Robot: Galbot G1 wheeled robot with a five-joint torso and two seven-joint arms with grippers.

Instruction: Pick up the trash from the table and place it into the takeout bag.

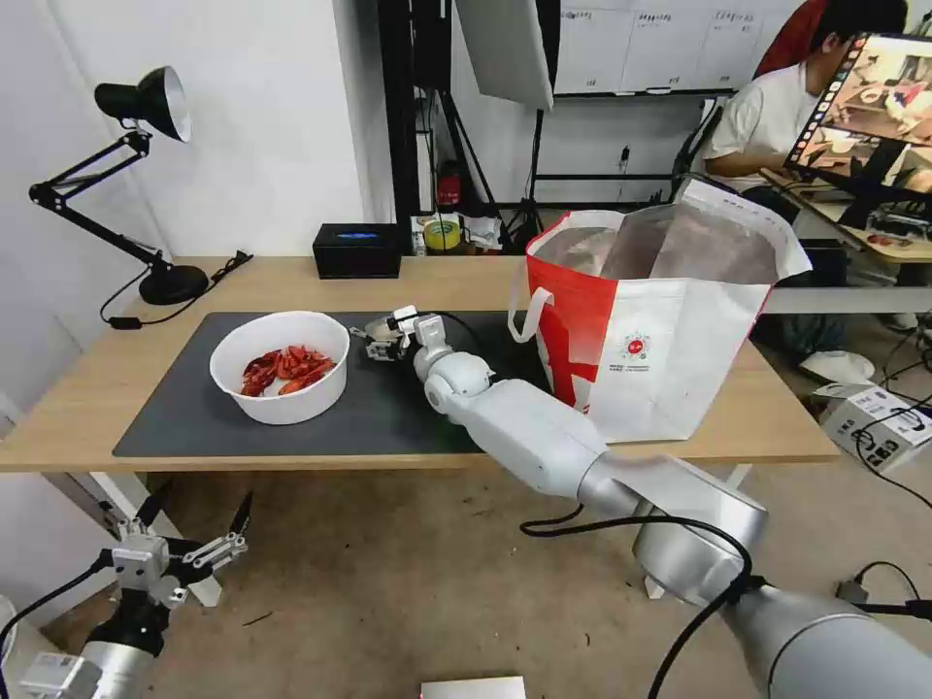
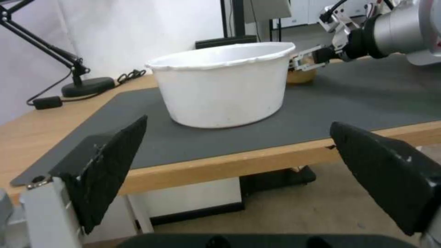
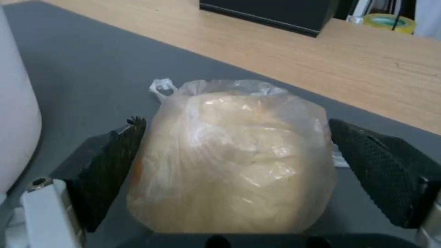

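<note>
1. The right tool (image 1: 381,345) reaches over the mat (image 1: 194,408) toward the surface's (image 1: 87,388) middle, its fingers (image 3: 115,162) spread on either side of the small bag with a beige ball (image 3: 234,155), not yet closed on it.
2. The bowl of shells (image 1: 281,366) sits on the mat just beside it, toward the left edge.
3. The takeout bag (image 1: 650,330) stands near the right edge.
4. The left tool (image 1: 194,544) hangs open below the front edge.

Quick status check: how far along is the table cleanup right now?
Done: cannot tell; the takeout bag stands open, its contents hidden. In hand: the right gripper straddles the small clear bag with beige ball on the mat, jaws open, not yet gripping. Left: the white bowl of crayfish shells sits on the table. The left gripper waits open below the table edge.
</note>
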